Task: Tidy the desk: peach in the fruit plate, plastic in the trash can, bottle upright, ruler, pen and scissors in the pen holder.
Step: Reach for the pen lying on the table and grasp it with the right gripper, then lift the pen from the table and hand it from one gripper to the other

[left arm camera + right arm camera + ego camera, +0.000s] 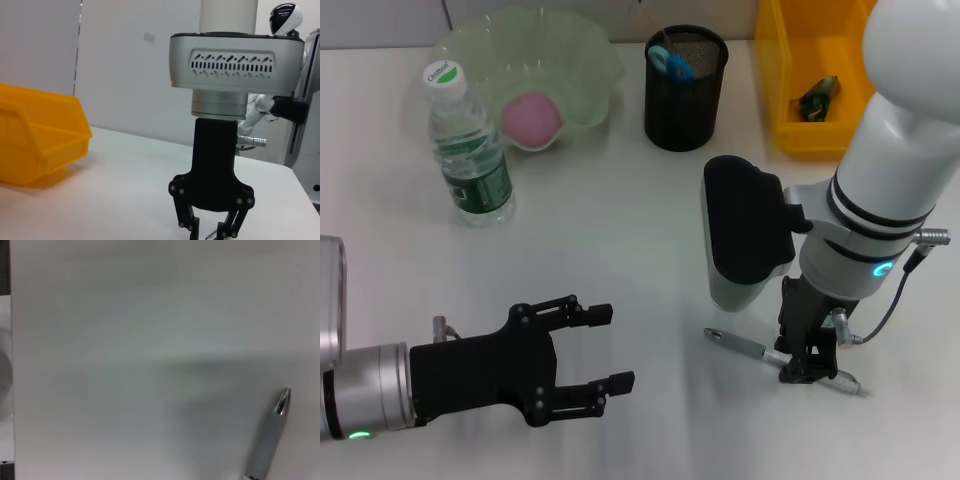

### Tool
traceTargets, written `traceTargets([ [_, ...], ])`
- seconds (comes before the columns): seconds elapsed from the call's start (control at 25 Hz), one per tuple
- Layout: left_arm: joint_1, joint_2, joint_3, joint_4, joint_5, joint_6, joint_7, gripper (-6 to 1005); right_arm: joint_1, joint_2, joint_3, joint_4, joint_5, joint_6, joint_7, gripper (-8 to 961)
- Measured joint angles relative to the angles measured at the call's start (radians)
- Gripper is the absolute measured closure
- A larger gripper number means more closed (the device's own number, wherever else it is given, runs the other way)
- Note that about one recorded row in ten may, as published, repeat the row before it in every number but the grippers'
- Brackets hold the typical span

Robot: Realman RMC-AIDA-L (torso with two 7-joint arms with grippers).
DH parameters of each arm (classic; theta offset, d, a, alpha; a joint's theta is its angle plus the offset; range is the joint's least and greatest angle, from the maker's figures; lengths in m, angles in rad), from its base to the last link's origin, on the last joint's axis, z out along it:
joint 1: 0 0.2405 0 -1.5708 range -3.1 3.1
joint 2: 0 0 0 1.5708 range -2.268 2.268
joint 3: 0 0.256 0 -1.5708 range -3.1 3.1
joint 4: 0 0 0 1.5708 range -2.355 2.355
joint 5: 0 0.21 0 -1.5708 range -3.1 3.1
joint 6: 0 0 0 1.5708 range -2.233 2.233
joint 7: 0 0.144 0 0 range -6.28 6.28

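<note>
White surface (620, 230) holds a silver pen (745, 346) lying flat. Right end effector (807, 362) straddles it, fingers parted, not yet clamped. Left end effector (605, 380) idles open. Next, likely closing, then lifting toward the pen holder (685, 90).

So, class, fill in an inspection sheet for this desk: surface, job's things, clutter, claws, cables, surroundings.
Surface: white desk, no spills seen.
Job's things: peach in the fruit plate; bottle upright beside the plate; scissors in the pen holder; wrapper in the yellow bin; pen lying flat on the desk; ruler not seen.
Clutter: nothing seen.
Claws: right claw down over the pen, fingers astride it, grip not clear; left claw open, empty, at the near side of the desk.
Cables: grey lead looping off the right wrist.
Surroundings: white wall; another robot behind.
</note>
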Motion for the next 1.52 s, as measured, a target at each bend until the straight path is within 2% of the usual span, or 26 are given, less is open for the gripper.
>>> traceTargets([
  [0.56, -0.003, 0.001, -0.002, 0.011, 0.0, 0.001, -0.006, 230, -0.002, 0.0, -0.007, -0.004, 0.0, 0.0, -0.001, 679],
  [0.8, 0.001, 0.002, -0.002, 0.014, -0.002, 0.004, -0.006, 231, -0.002, 0.0, -0.009, -0.005, -0.005, -0.004, -0.003, 778],
  [1.0, 0.003, 0.002, -0.002, 0.015, -0.004, 0.004, -0.006, 230, -0.002, -0.001, 0.001, -0.009, -0.004, -0.012, -0.003, 808],
  [1.28, 0.003, 0.003, -0.004, 0.015, -0.006, 0.004, -0.006, 230, -0.016, -0.006, 0.168, -0.047, 0.001, -0.095, -0.077, 826],
  [1.52, -0.004, 0.003, -0.004, 0.015, -0.006, 0.004, -0.011, 231, -0.021, -0.007, 0.263, -0.056, 0.001, -0.155, -0.192, 827],
])
